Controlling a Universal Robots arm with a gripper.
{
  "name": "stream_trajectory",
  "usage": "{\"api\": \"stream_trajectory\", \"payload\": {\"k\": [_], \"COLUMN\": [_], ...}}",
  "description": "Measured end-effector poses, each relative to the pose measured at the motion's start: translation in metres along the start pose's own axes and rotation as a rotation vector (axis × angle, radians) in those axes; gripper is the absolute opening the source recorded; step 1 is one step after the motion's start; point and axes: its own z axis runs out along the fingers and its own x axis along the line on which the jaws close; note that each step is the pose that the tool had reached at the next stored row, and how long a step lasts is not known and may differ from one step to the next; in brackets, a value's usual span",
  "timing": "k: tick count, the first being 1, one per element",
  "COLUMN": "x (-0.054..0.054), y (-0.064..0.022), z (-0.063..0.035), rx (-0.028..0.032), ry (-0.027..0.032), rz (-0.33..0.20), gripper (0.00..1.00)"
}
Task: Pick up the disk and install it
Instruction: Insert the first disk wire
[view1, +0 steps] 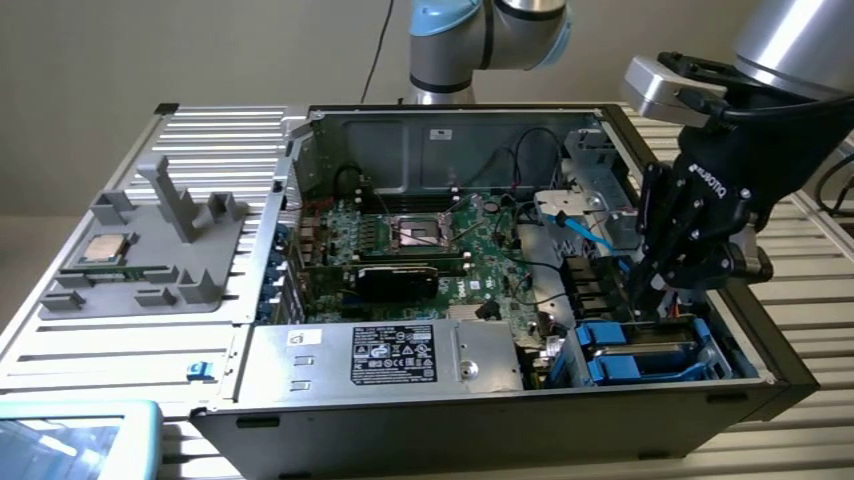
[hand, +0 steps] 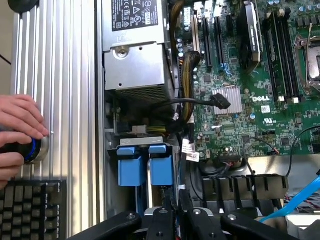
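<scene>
Black fingers (hand: 172, 210) of the hand (view1: 651, 300) sit closest to the wrist camera, drawn nearly together, with only a thin gap between them. They reach down into the drive bay at the front corner of the open computer case (view1: 747, 375). Just beyond the fingertips stands the disk (hand: 161, 190), on edge in its bright blue carrier, slotted in the bay; the hand is pinched onto its upper edge. A second blue carrier (hand: 132, 167) sits beside it in the neighbouring slot, touching or nearly so.

Farther from the hand, past the bay, lies the green motherboard (hand: 240, 100) with black cables (hand: 200, 102) crossing it. To one side of the bay sits the silver power supply box (view1: 387, 355) with its black-and-white label. A light blue cable (view1: 587, 232) runs close by the hand's fingers.

Outside the case, well apart from the hand, a grey fixture (view1: 147, 260) on the ribbed metal desk (view1: 80, 350) carries a small square silver chip (view1: 104, 250). In the wrist view a person's hand (hand: 17, 127) rests on a round knob (hand: 31, 149) above a keyboard (hand: 32, 207).
</scene>
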Motion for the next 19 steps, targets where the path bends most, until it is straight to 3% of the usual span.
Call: {"api": "stream_trajectory", "payload": {"k": [4, 8, 13, 17, 19], "x": [0.004, 0.007, 0.009, 0.01, 0.011], "y": [-0.0008, -0.0008, -0.0005, 0.0019, 0.0034], "z": [0.0038, 0.0061, 0.0082, 0.0093, 0.0099], "rx": [0.0021, 0.0046, 0.0232, 0.0265, 0.0283], "ry": [-0.012, -0.0202, -0.0283, -0.03, -0.0342], "rz": [-0.005, -0.025, -0.038, -0.04, -0.041], "gripper": [0.16, 0.16, 0.16, 0.16, 0.16]}}
